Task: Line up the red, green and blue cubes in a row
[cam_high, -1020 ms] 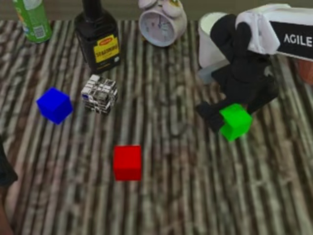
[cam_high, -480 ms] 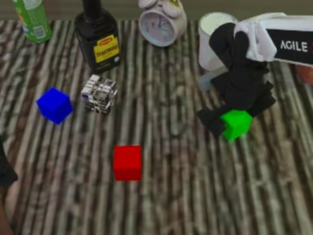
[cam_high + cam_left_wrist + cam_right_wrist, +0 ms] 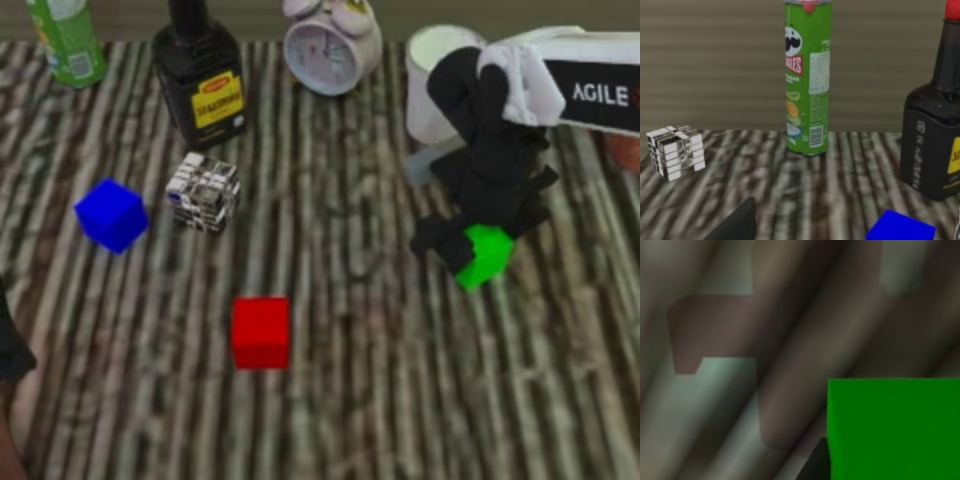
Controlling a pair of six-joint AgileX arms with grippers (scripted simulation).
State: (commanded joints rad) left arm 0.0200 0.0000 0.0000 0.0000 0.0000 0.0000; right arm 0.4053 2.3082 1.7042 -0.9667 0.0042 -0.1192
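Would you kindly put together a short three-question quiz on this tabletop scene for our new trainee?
1. True or false: the right pincer is at the green cube.
2. Which plain cube lies nearest the mirrored puzzle cube? A) red B) green C) blue
3. Fill in: in the top view, the alarm clock stands between the dark sauce bottle and the white ____.

Key
1. True; the left arm is parked at the table's left edge.
2. C, the blue cube; the red cube lies farther.
3. Cup.
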